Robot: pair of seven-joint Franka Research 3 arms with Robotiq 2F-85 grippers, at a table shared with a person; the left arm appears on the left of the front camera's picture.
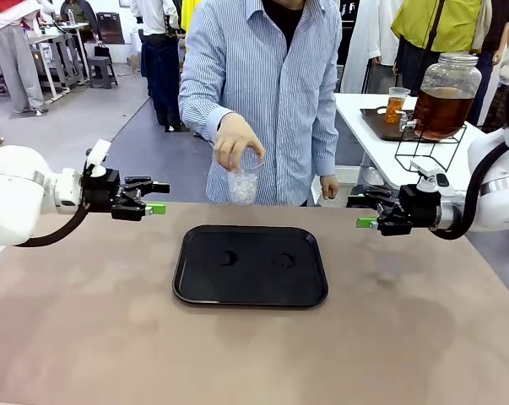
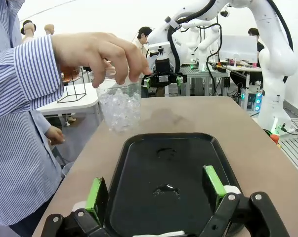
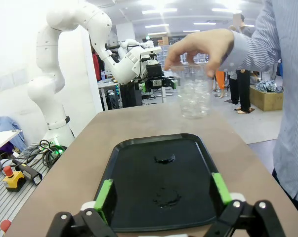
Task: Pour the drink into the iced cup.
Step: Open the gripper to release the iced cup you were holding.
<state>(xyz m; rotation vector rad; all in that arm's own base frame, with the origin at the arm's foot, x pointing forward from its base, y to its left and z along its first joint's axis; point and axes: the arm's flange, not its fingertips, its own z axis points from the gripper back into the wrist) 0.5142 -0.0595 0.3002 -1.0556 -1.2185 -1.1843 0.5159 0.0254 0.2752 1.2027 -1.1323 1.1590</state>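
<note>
A person's hand holds a clear plastic iced cup by its rim, in the air beyond the far edge of a black tray. The same iced cup hangs over the table past the tray in both wrist views. Amber-brown drink fills a glass dispenser jar on a side table at the back right. My left gripper hovers open left of the tray. Right of the tray, my right gripper is open too. Neither holds anything.
The tray has small wet patches on its surface. A small cup of orange-tinted liquid stands beside the jar on a dark tray. The tan table spreads out around the tray. Other people stand in the background.
</note>
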